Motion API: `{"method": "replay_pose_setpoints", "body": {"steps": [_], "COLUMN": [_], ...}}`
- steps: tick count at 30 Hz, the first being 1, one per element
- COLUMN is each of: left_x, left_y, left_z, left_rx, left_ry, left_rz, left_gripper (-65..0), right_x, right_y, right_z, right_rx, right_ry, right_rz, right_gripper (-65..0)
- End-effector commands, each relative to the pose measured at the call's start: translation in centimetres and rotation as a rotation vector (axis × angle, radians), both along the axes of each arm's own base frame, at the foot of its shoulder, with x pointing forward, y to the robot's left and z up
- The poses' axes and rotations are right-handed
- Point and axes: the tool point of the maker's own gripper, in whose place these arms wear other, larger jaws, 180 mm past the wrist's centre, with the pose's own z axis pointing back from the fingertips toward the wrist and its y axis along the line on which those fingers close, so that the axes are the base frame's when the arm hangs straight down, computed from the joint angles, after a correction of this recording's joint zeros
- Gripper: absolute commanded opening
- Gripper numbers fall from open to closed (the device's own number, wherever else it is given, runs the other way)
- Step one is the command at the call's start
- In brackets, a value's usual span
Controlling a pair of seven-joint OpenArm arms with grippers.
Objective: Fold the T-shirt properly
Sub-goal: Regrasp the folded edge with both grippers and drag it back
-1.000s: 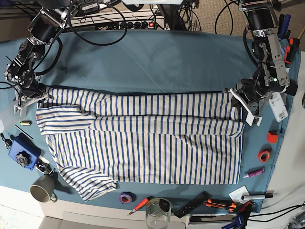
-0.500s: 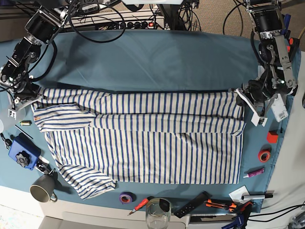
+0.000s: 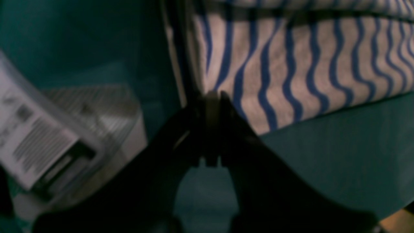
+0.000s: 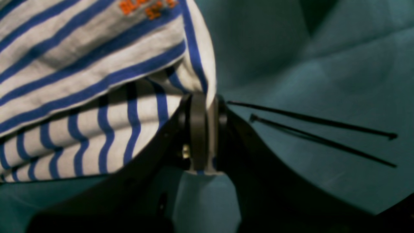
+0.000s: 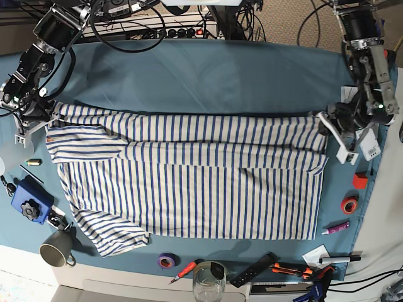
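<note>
- T-shirt (image 5: 189,176): spread flat across the middle of the teal tabletop (image 5: 201,82), hem end at frame right, sleeves at frame left; one sleeve trails toward the lower left near the mug (image 5: 56,250).
- A long fold runs along the shirt's upper band; the folded flap lies over the body, its lower edge showing as a ridge across the middle.
- Right tool (image 4: 203,129): pressed together on the fabric edge by the orange chest print, at the upper left of the base view.
- Left tool (image 3: 212,129): pressed together at the shirt's corner at the right of the base view; cloth meets the tips, so likely pinching it.
- Step in hand, as judged: drawing the top edge taut and repositioning the lengthwise fold.
- Next move calls for both tools to stretch that edge out flat and let it go.
- Against the earlier frames: both tools and the held edge sit higher and farther out; the shirt looks stretched wider and smoother.
</note>
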Motion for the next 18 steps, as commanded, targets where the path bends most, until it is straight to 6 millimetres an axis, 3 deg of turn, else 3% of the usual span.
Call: {"method": "replay_pose_setpoints", "body": {"steps": [1, 8, 18], "left_x": [0.1, -3.0, -7.8], "left_y": [1.0, 1.4, 2.7], "left_z": [0.9, 0.3, 1.7], "left_rx": [0.037, 0.067, 0.099], "left_ry": [-0.019, 0.017, 0.010], "left_rz": [0.000, -0.017, 0.015], "left_gripper": [-65.0, -65.0, -65.0], "right_x": [0.4, -2.3, -7.3], "right_y": [-1.2, -1.0, -0.2], "right_z": [1.9, 2.4, 2.6], "right_rx": [-0.053, -0.124, -0.218], "right_ry": [-0.033, 0.005, 0.095], "right_rz": [-0.005, 0.027, 0.093], "right_gripper": [-65.0, -65.0, -65.0]}}
